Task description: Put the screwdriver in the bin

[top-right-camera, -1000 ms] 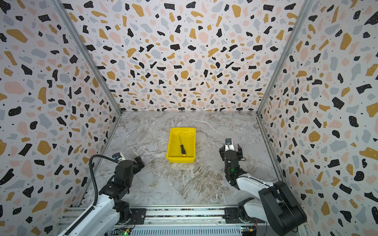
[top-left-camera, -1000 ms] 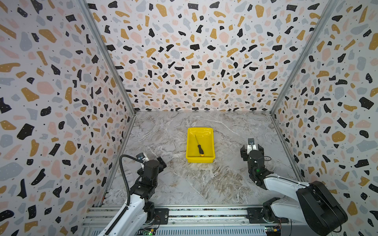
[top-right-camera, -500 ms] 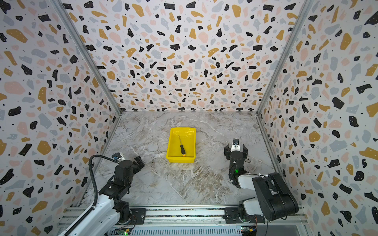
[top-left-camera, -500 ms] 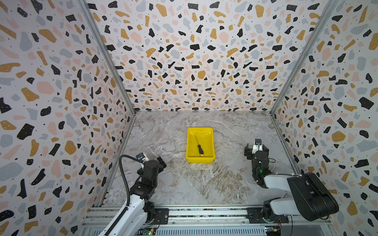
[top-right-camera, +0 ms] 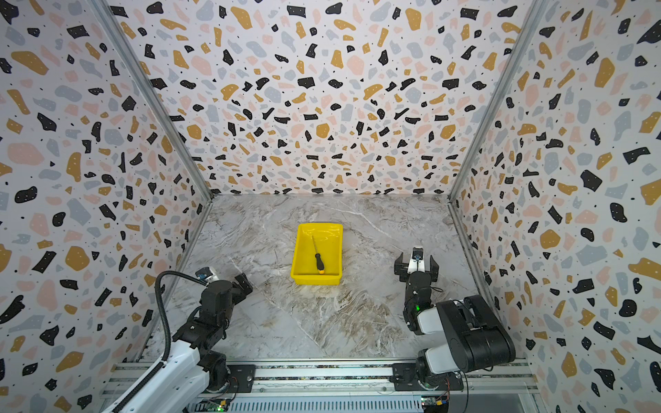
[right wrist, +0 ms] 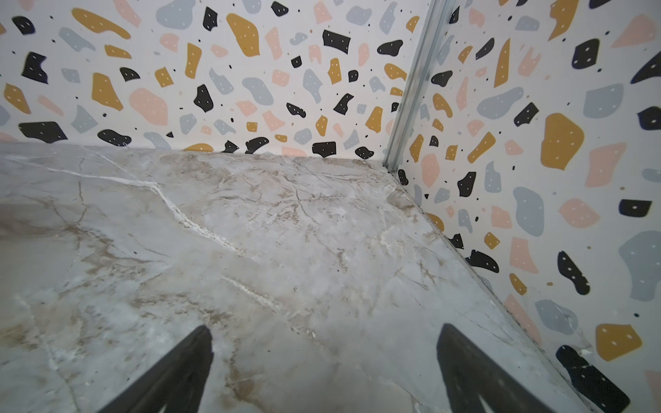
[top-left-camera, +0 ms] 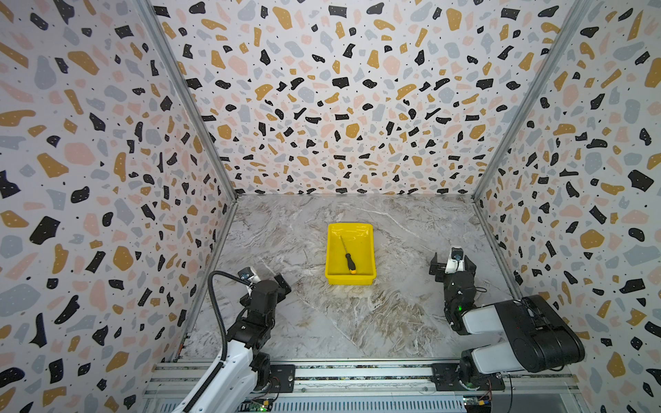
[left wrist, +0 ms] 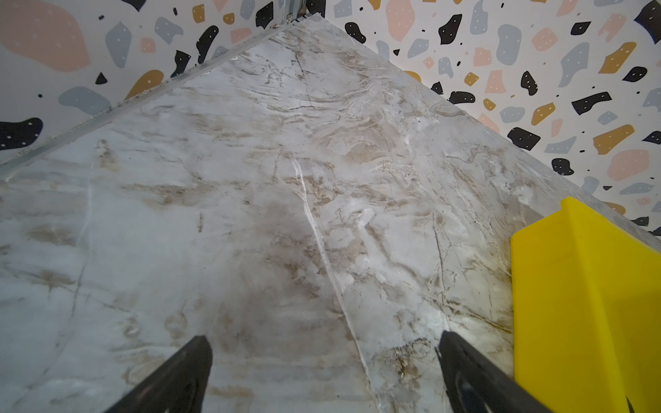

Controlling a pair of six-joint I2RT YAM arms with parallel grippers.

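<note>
The yellow bin (top-left-camera: pixel 350 279) (top-right-camera: pixel 315 280) stands mid-table in both top views. The screwdriver (top-left-camera: pixel 348 259) (top-right-camera: pixel 319 262) lies inside it, black handle and orange butt toward the near wall, thin shaft pointing away. My right gripper (top-left-camera: pixel 451 262) (top-right-camera: pixel 416 262) hangs open and empty to the right of the bin, near the right wall; its wrist view (right wrist: pixel 325 330) shows only bare marble between the fingers. My left gripper (top-left-camera: pixel 277 286) (top-right-camera: pixel 243 282) is open and empty at the near left. In the left wrist view (left wrist: pixel 323 341) a corner of the bin (left wrist: pixel 579 304) shows beside one finger.
Terrazzo-patterned walls (top-left-camera: pixel 107 178) close the marble table (top-left-camera: pixel 322 321) on three sides. An aluminium rail (top-left-camera: pixel 357 372) carrying both arm bases runs along the near edge. The right arm's folded black links (top-left-camera: pixel 529 332) sit at the near right corner.
My right gripper has drawn back a little toward the right wall and its jaws have spread wider. The right arm has folded in closer to its base. Left arm, bin and screwdriver are unmoved.
</note>
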